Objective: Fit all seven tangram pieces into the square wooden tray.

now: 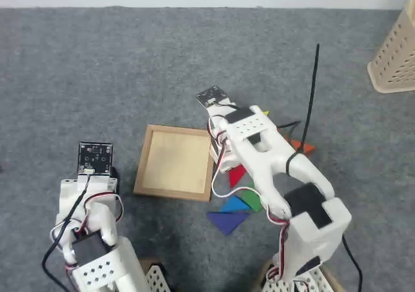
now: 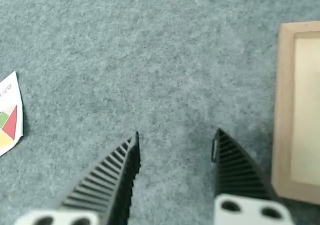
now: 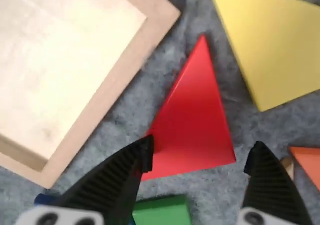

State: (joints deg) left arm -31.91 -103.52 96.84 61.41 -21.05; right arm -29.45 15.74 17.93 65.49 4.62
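Red triangle (image 1: 237, 174) lies between the right gripper's (image 3: 200, 150) released jaws, apparently lined up for grasping, with the tray (image 1: 173, 131) at its nine o'clock; the left gripper (image 2: 175, 142) hangs unclenched too.

Tray (image 1: 172, 193) sits at centre of the worktop (image 1: 97, 65). Tangram pieces (image 1: 237, 201) lie on the worktop outside it, clustered from 3 to 5 o'clock of the tray. One triangle (image 3: 192, 120) lies between the tray's corner and a larger triangle (image 3: 270, 40), apart from both. Right hand (image 3: 200, 152) is above that smaller triangle. Left hand (image 2: 176, 140) is at 9 o'clock, just beside the tray's rim. Basket (image 1: 395, 52) stands at 2 o'clock, well apart.
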